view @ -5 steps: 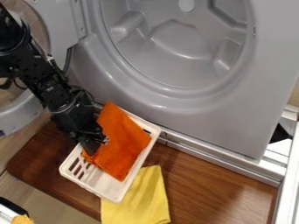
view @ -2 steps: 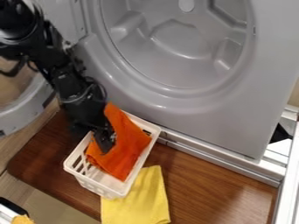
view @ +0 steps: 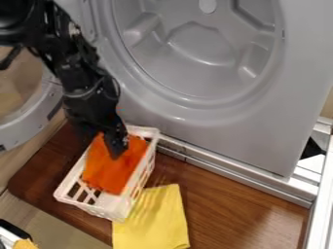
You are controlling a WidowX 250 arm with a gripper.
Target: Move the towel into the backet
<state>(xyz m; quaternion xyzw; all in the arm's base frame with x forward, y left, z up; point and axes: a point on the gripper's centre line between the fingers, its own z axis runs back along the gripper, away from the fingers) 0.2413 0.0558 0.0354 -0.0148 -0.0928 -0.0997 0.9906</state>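
Observation:
The gripper (view: 116, 147) hangs from the upper left over the white basket, its tip against the upper part of the orange towel (view: 112, 170). That towel lies inside the basket (view: 116, 206), between its slotted side walls. The basket sits at a slant on the wooden board and looks somewhat tipped, with its right outer wall in view. A yellow towel (view: 159, 221) lies flat on the board, just below and right of the basket, and part of its upper edge is beside the basket's wall.
A grey washing machine (view: 228, 131) with its round opening rises behind the basket. Its open door (view: 29, 124) stands at the left, beside the arm. Along the machine's base runs a metal edge (view: 240, 177). The wooden board (view: 228, 209) extends to the right.
The basket has shifted left and changed its tilt. The orange towel has come left with it, and its top corner is lower. The gripper has moved up and slightly right.

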